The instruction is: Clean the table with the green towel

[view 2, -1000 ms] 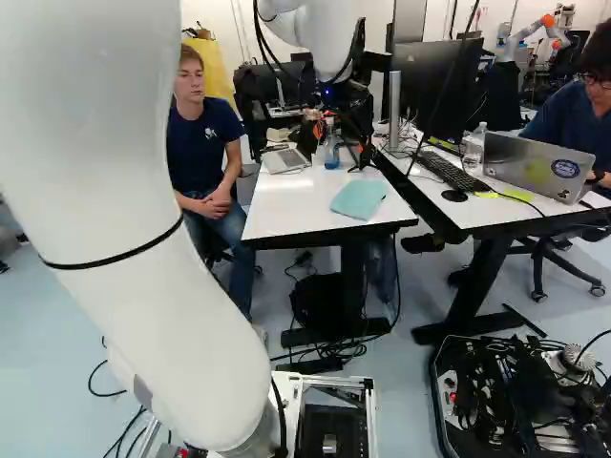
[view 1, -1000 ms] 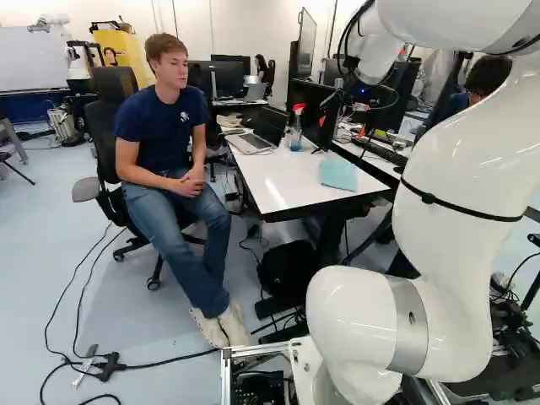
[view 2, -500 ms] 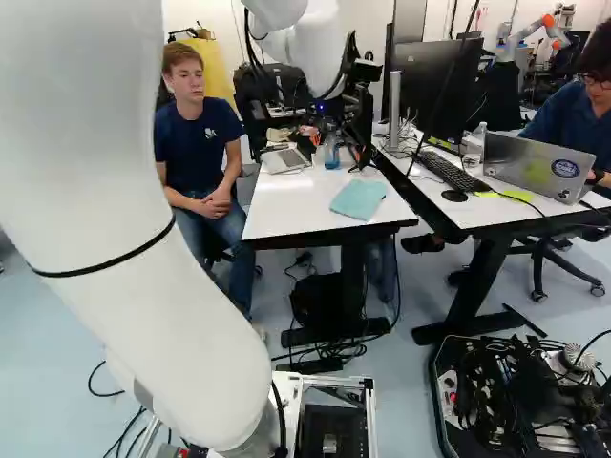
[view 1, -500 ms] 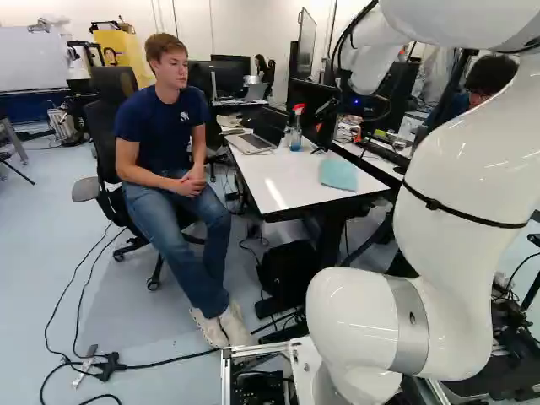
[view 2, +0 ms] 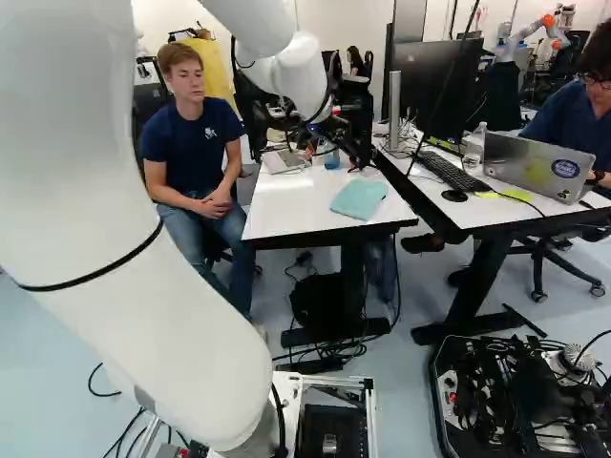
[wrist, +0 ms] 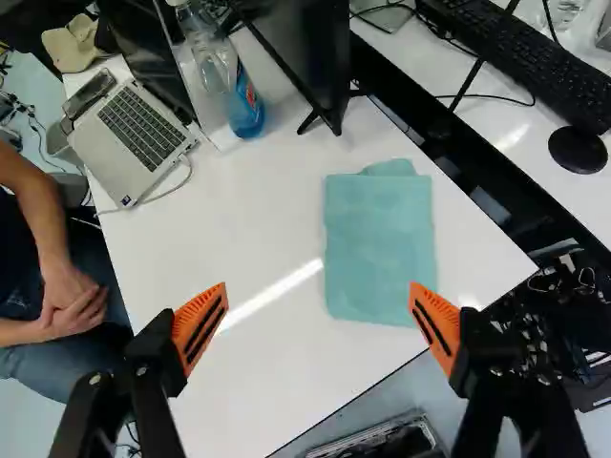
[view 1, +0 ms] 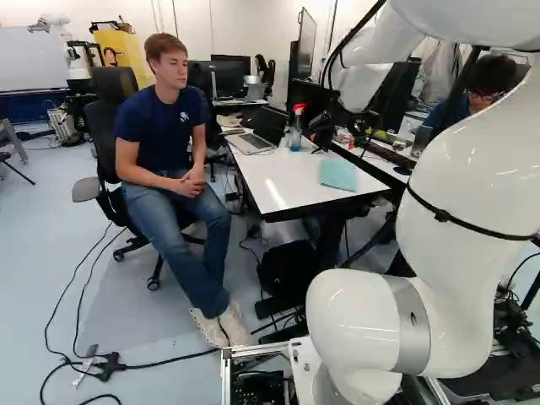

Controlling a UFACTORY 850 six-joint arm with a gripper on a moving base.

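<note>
Pale walls and a white board [view 1: 34,57] make up the far left of the left base view, behind a black office chair [view 1: 108,94]. Next comes the white surface [view 1: 278,181], with an open laptop [view 1: 251,143] towards its far end and a spray bottle [view 1: 296,135] of blue liquid just beside it. Right of these lies the green towel [view 1: 339,175], flat and folded near the table's right edge, a rounded flap showing past the fold at its far end. The white arm [view 1: 460,169] rises furthest right and reaches over the scene. Its fingers [wrist: 196,324] stand wide apart with nothing between them; the towel lies ahead of them, off to one side, nearer one finger than the other.

It should prove light, soft and limp, hard to break and not very slippery under the pads. Its folded layers may slide apart if only the top one is caught. The best hold is probably a pinch around the middle, coming straight down and low enough to gather every layer. The bottle looks easier to topple, so the wiping should keep clear of it.
</note>
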